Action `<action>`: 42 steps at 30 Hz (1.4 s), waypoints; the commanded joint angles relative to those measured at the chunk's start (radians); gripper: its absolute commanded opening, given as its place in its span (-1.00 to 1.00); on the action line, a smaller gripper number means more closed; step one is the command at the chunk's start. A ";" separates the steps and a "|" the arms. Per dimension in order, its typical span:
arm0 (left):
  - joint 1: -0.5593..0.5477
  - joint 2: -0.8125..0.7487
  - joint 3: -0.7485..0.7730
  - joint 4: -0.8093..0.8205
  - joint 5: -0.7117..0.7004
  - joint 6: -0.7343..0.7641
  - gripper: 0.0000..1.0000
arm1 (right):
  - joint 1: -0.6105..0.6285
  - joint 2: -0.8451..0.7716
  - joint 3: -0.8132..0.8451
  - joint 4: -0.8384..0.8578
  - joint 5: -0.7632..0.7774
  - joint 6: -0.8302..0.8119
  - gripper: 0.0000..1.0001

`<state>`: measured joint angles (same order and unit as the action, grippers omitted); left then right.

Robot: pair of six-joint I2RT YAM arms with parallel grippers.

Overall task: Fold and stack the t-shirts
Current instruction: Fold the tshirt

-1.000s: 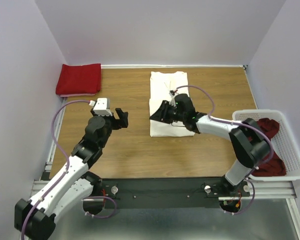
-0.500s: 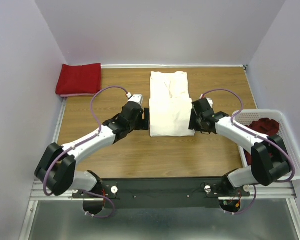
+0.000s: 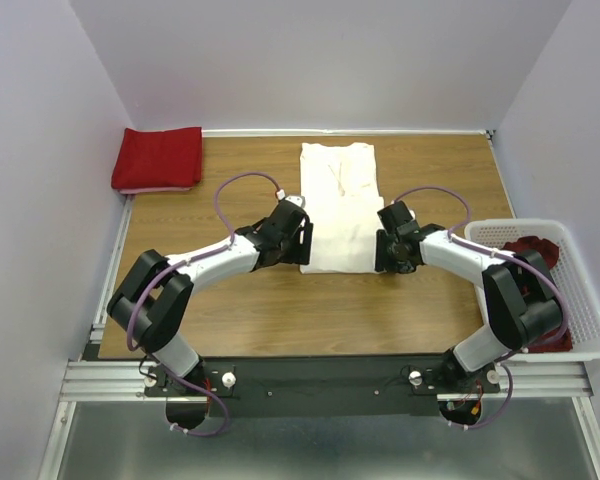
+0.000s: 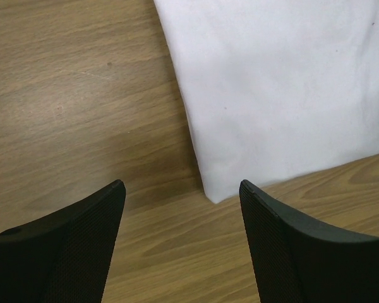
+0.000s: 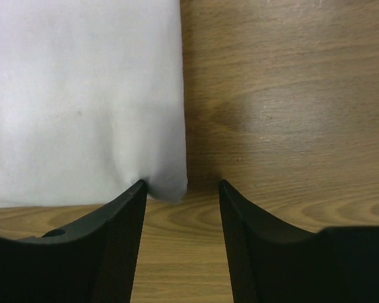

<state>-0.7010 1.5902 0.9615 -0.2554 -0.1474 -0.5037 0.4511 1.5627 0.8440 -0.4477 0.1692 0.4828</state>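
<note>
Overhead, a wooden desk (image 3: 230, 310) carries one cream shirt (image 3: 337, 205) at about 12 o'clock from the arms. It lies flat as a long narrow strip running away from them. Its sleeves seem already folded in, though the layers cannot be made out.

The left fingers (image 3: 302, 240) sit low at the strip's near corner on the 9 o'clock side. They are spread wide, with the cloth corner lying loose in the gap between them and nothing gripped.

The right fingers (image 3: 382, 250) sit at the opposite near corner, on the 3 o'clock side. They too are apart, and one tip just touches the cloth edge without pinching it.

A bright red shirt (image 3: 158, 158) rests folded at 10 o'clock, on the desk's far corner. Dark red shirts (image 3: 535, 255) lie crumpled in a white basket (image 3: 583, 300) at 3 o'clock.

By this look the task is partly done. One shirt is folded, and the cream one probably needs its near end lifted and folded toward 12 o'clock, then stacked. The basket's shirts are not yet begun.
</note>
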 commanded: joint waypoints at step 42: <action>-0.060 0.313 0.191 -0.188 0.031 0.016 -0.10 | -0.031 0.040 -0.114 0.078 -0.132 -0.041 -0.98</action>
<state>-0.7517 1.8416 1.1641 -0.4015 -0.1223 -0.4923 0.4168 1.5539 0.7856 -0.2707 0.0639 0.4587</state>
